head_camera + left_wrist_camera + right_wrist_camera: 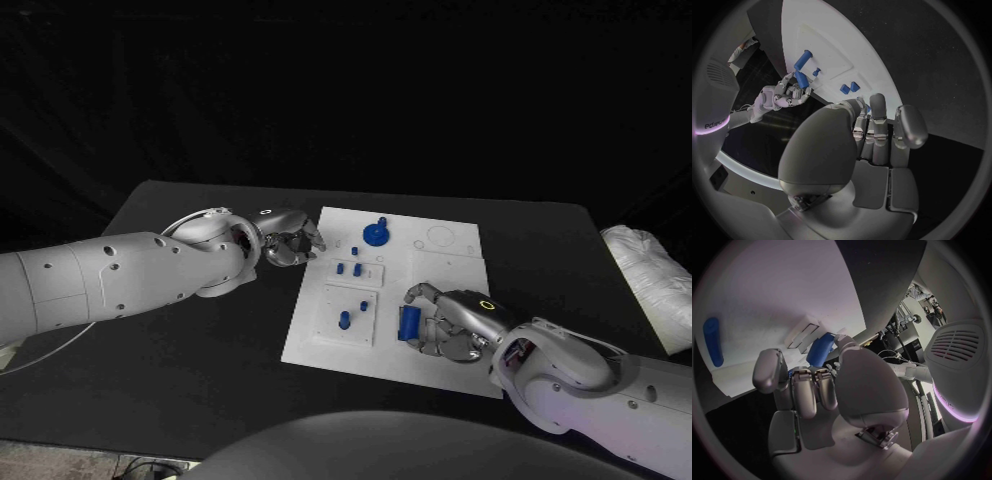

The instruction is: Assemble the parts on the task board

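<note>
Working left to right, the left hand sits at the nine o'clock edge of the task board, its fingers curled in with nothing between them, just short of the two small blue pegs standing near the board's middle. A blue knob stands toward twelve o'clock, and another short blue piece lies toward seven o'clock.

The right hand hovers at about five o'clock over the board, fingers closed round a blue cylinder, which pokes out beyond the fingertips on the board side.

To do this step well, I reckon the right hand should keep the cylinder square to its slot, lower slowly, and let go only once it seats, while the left hand steadies the board's edge on the dark surface.
</note>
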Action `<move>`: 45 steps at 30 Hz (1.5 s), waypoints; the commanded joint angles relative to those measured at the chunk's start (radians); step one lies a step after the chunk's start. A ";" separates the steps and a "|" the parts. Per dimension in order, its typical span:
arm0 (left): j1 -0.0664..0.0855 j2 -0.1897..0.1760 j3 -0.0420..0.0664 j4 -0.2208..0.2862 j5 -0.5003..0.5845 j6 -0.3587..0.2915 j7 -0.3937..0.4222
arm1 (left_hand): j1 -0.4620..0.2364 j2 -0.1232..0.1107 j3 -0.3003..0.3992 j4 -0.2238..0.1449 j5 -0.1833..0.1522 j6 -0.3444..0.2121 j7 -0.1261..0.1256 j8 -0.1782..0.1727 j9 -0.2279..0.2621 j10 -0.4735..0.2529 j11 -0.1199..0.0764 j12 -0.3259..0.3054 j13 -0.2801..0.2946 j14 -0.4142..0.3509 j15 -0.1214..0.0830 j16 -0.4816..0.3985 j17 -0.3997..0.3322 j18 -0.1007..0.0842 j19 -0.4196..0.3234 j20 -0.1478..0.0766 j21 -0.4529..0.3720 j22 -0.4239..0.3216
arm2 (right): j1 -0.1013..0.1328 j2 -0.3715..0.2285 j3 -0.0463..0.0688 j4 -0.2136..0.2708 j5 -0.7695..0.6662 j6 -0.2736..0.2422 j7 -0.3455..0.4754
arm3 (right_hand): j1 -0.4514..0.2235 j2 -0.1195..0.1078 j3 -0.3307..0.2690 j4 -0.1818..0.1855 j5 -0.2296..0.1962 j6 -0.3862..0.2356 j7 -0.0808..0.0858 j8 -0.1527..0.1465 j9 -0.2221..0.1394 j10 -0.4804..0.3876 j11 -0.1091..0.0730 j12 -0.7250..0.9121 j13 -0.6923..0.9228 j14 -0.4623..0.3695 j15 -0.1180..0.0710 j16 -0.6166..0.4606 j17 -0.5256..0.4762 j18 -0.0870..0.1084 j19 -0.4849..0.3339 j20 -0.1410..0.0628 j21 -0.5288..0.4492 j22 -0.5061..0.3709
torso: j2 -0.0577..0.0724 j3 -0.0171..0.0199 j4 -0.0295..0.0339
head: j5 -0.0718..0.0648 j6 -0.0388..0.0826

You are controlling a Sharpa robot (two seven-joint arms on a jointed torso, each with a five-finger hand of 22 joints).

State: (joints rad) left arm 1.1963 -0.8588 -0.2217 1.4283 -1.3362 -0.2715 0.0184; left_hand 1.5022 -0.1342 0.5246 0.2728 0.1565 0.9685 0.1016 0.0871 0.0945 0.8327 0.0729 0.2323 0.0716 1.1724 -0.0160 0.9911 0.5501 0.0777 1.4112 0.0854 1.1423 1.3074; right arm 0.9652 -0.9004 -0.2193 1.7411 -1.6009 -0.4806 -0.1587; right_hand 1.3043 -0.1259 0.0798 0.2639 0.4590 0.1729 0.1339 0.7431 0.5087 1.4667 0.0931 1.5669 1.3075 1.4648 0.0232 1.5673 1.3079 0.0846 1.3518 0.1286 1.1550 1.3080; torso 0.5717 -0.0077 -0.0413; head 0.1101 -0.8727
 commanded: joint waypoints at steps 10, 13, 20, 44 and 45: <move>0.000 0.003 0.001 0.001 0.005 0.028 -0.006 | 0.006 0.003 0.007 -0.001 0.002 0.005 0.004 0.005 0.002 0.007 -0.001 0.000 -0.001 -0.005 -0.002 -0.004 -0.002 0.006 -0.003 0.006 -0.004 0.154 | -0.001 0.001 -0.001 -0.001 -0.014 0.022 -0.012 | -0.009 0.000 -0.019 0.013 -0.092 -0.012 0.050 0.019 -0.027 0.104 0.002 0.004 0.263 0.106 0.004 0.003 0.263 0.010 -0.008 0.004 -0.009 0.136 | 0.000 0.0006 -0.0007 | 0.001 0.000; -0.001 0.003 0.001 0.001 0.005 0.029 -0.006 | 0.006 0.003 0.007 -0.001 0.002 0.005 0.004 0.005 0.002 0.007 -0.001 0.000 -0.001 -0.005 -0.002 -0.004 -0.002 0.006 -0.003 0.006 -0.004 0.154 | -0.001 0.000 -0.001 -0.001 -0.011 0.020 -0.013 | -0.012 0.003 -0.021 0.016 -0.100 -0.011 0.050 0.024 -0.030 0.104 0.002 0.004 0.263 0.106 0.005 0.003 0.263 0.010 -0.008 0.004 -0.011 0.136 | 0.000 0.0002 -0.0008 | 0.001 0.000; -0.001 0.005 0.001 0.000 0.005 0.030 -0.006 | 0.006 0.004 0.007 -0.001 0.002 0.005 0.004 0.005 0.002 0.007 -0.001 0.000 -0.001 -0.006 -0.002 -0.005 -0.005 0.007 -0.004 0.006 -0.007 0.153 | -0.001 0.001 -0.001 -0.004 -0.004 0.026 -0.017 | -0.006 0.021 -0.016 0.012 -0.073 0.003 0.048 0.047 -0.035 0.104 0.003 0.004 0.263 0.106 0.006 0.003 0.263 0.011 -0.008 0.005 -0.014 0.135 | 0.000 0.0002 -0.0005 | -0.001 0.000; -0.003 0.006 0.000 0.000 0.006 0.037 -0.010 | 0.007 0.004 0.008 -0.002 0.003 0.003 0.003 0.004 0.002 0.009 0.000 0.000 -0.001 -0.007 -0.002 -0.006 -0.006 0.007 -0.004 0.006 -0.007 0.153 | -0.001 -0.001 -0.001 -0.011 0.036 -0.024 0.018 | -0.038 0.065 0.018 0.015 0.168 0.121 0.027 0.120 -0.089 0.104 -0.018 0.004 0.263 0.106 -0.012 0.003 0.263 0.009 0.002 -0.009 -0.004 0.139 | 0.001 0.0001 -0.0010 | 0.003 0.000; -0.003 0.006 0.000 0.000 0.006 0.037 -0.009 | 0.007 0.004 0.008 -0.002 0.003 0.003 0.003 0.004 0.002 0.009 0.000 0.000 -0.001 -0.007 -0.002 -0.006 -0.006 0.007 -0.004 0.006 -0.007 0.153 | -0.001 -0.001 -0.001 -0.010 0.038 -0.029 0.021 | -0.044 0.066 0.018 0.019 0.173 0.128 0.026 0.121 -0.092 0.104 -0.019 0.004 0.263 0.106 -0.013 0.003 0.263 0.009 0.002 -0.010 -0.003 0.140 | 0.001 0.0002 -0.0010 | 0.003 0.000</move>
State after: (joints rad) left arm 1.1933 -0.8538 -0.2217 1.4261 -1.3346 -0.2482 0.0094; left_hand 1.5022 -0.1342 0.5271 0.2702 0.1565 0.9685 0.1016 0.0871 0.0954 0.8327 0.0729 0.2324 0.0717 1.1725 -0.0160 0.9911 0.5453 0.0776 1.4112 0.0854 1.1385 1.3074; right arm 0.9649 -0.9011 -0.2197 1.7288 -1.5714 -0.4880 -0.1572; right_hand 1.2661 -0.0669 0.0966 0.2796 0.6284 0.2846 0.1553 0.8568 0.4139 1.4660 0.0794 1.5669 1.3073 1.4649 0.0156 1.5673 1.3074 0.0845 1.3559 0.1247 1.1469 1.3075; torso 0.5719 -0.0076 -0.0423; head 0.1129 -0.8727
